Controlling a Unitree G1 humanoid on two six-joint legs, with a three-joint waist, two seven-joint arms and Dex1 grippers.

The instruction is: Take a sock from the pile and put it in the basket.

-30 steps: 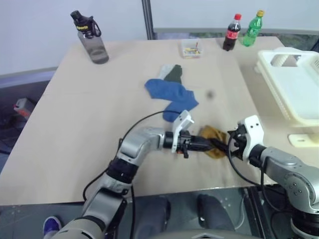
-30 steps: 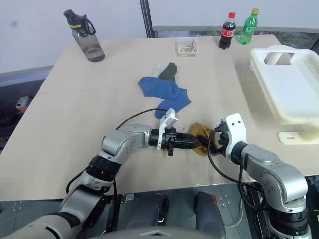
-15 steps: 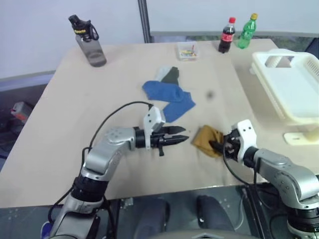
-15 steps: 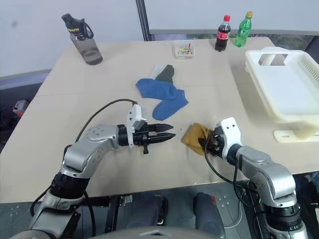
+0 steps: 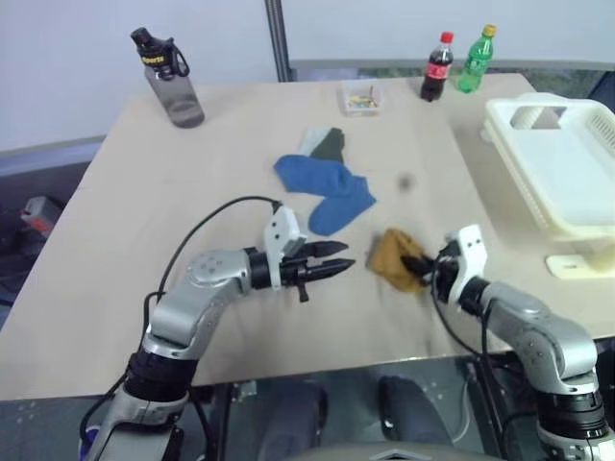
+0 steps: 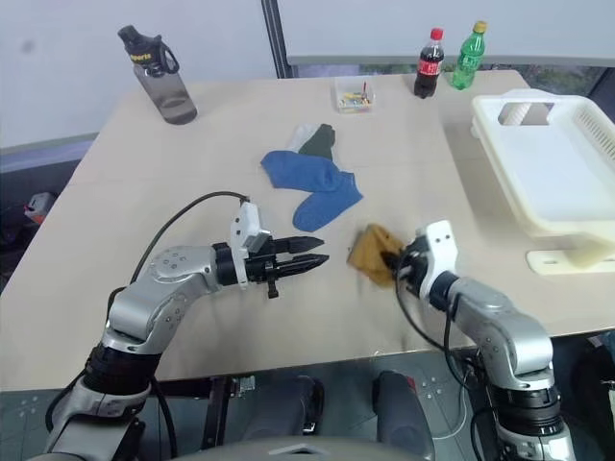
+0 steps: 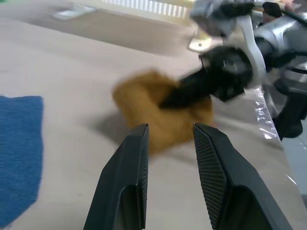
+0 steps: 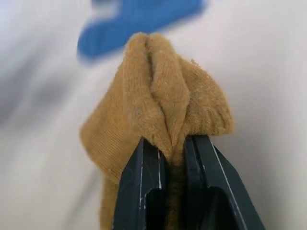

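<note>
The right gripper has its two black fingers pinched on a fold of the mustard-yellow knitted sock, near the table's front edge. The left gripper faces it, fingers parted and holding nothing. Mid-table lies the pile of blue, dark green and grey socks. The large white slotted plastic basket sits at the table's right edge.

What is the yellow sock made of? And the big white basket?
The yellow sock, pinched in the right gripper, looks like soft knitted fabric: fuzzy loops and fine ribs show. The basket looks like hard, smooth plastic, with moulded slots along its side.
</note>
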